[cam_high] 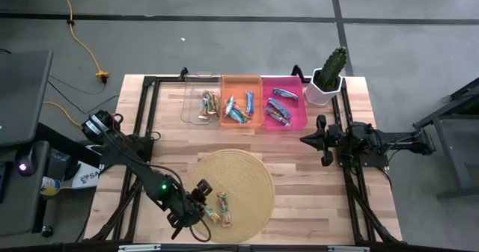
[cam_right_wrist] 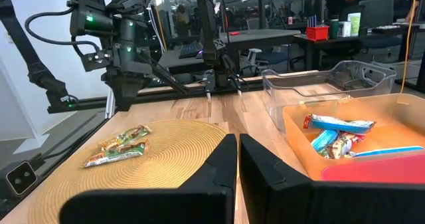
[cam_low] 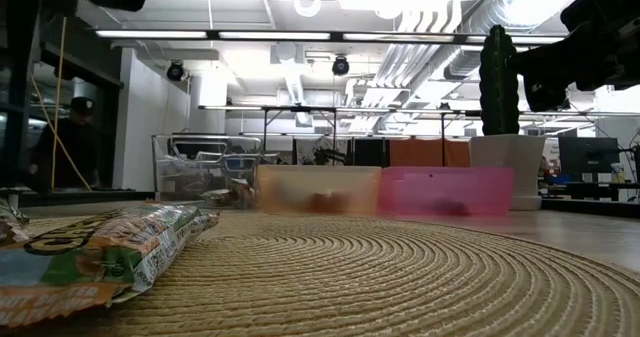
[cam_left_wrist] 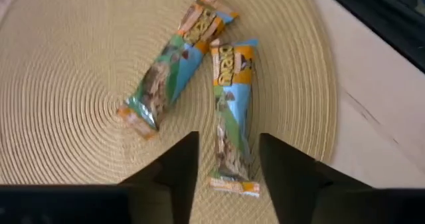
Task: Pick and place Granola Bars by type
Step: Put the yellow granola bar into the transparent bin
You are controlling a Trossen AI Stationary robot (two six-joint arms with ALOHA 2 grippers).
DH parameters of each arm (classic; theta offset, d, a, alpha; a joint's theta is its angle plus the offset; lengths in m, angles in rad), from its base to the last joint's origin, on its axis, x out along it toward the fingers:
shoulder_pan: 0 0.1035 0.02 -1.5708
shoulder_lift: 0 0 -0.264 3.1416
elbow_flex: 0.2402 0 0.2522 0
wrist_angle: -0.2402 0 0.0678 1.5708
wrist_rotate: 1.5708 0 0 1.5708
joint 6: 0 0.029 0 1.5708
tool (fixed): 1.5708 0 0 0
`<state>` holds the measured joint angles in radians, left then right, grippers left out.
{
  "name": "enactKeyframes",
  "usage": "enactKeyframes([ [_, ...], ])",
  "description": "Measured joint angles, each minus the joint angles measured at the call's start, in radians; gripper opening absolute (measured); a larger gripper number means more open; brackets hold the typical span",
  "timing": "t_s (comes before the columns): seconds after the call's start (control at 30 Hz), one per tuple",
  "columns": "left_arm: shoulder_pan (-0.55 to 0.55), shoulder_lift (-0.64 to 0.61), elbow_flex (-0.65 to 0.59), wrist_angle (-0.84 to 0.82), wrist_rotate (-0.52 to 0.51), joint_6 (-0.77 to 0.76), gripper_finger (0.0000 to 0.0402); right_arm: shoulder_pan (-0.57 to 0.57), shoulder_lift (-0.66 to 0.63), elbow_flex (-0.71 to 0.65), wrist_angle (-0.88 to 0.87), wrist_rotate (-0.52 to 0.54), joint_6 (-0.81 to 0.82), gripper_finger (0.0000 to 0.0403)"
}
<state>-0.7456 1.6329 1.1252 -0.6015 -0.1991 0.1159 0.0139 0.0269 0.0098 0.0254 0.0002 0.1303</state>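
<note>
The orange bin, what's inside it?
The orange bin holds several granola bars in bright blue wrappers, piled together. The right wrist view shows them heaped too. Whether more lie beneath the pile is hidden.

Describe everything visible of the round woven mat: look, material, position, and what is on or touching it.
The woven mat is a round, flat, tan disc of coiled, straw-like rope in concentric rings. It lies on the wooden table near its front edge, in front of the three bins. Two tan-and-green granola bars rest on it near the left side, ends touching in a V. The left gripper hovers with open fingers over one bar.
</note>
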Motion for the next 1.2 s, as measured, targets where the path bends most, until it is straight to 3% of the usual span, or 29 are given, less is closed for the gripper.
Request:
enactKeyframes([
  [0.23, 0.022, 0.033, -0.001, 0.032, 0.067, 0.026, 0.0187, 0.0, 0.0, 0.0, 0.0, 0.0, 0.0, 0.0],
  [0.77, 0.08, 0.15, 0.002, 0.215, 0.128, 0.124, 0.0189, 0.0, 0.0, 0.0, 0.0, 0.0, 0.0, 0.0],
  [1.2, 0.111, 0.23, 0.0, 0.243, 0.219, 0.169, 0.0189, 0.0, 0.0, 0.0, 0.0, 0.0, 0.0, 0.0],
])
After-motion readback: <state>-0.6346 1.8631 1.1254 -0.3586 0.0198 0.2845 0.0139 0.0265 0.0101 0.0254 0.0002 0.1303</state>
